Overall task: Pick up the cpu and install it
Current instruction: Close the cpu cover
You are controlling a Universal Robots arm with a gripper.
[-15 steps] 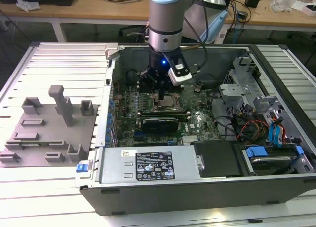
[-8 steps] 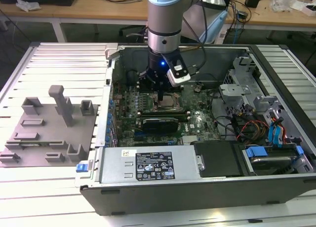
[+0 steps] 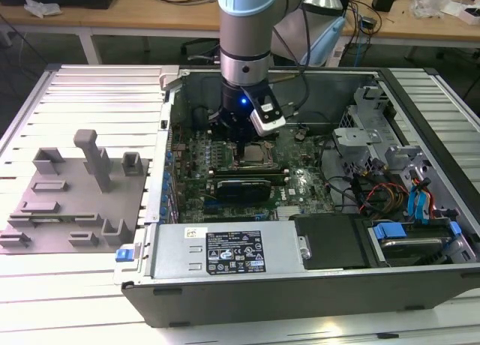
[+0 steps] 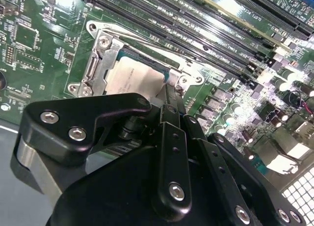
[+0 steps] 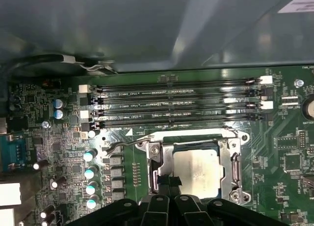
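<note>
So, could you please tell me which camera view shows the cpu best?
The first wrist view: the cpu lies in the socket frame with most of its silvery top plain. In the second wrist view the tool hides part of it. The exterior view shows a small grey patch under the arm.

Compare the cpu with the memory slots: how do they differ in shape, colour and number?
The cpu is a flat square; the memory slots are long and narrow. The cpu's top is pale silvery metal; the slots are black. There is one cpu, lying inside a metal socket frame, while several slots run side by side. Both sit on the green motherboard.
</note>
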